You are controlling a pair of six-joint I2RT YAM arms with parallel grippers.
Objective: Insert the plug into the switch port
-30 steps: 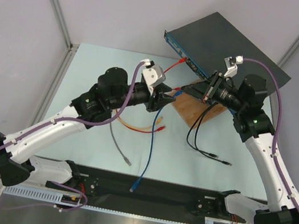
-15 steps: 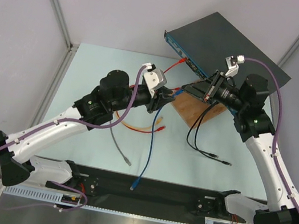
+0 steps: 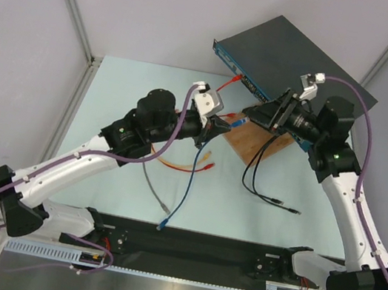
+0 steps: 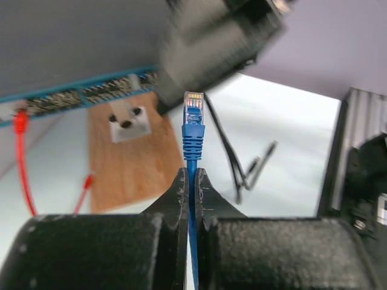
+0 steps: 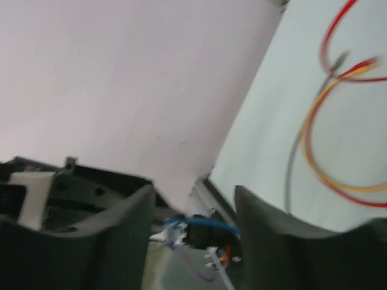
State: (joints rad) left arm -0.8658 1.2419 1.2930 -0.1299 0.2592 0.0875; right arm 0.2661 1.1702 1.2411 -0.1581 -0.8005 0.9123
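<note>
Since a sec ago L gripper (image 4: pixel 191 178) has shut on the blue cable (image 4: pixel 191 164) just below the plug (image 4: pixel 193 115), and R gripper (image 5: pixel 193 208) has let go: fingers spread, nothing btwn. Plug sticks straight out past L fingertips, near the switch (image 3: pixel 299 58) but not touching, ports up-left in wrist view. Risks: pinch on thin cable lets plug swivel or slide back on contact; plug not yet lined up w/ a port, may jam on the face; R gripper close by, could get bumped

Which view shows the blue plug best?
Left wrist: the plug stands sharp and centred above the shut fingers pinching its cable. The top view shows a tiny blue speck near the switch; the right wrist shows only a blurred blue bit.
</note>
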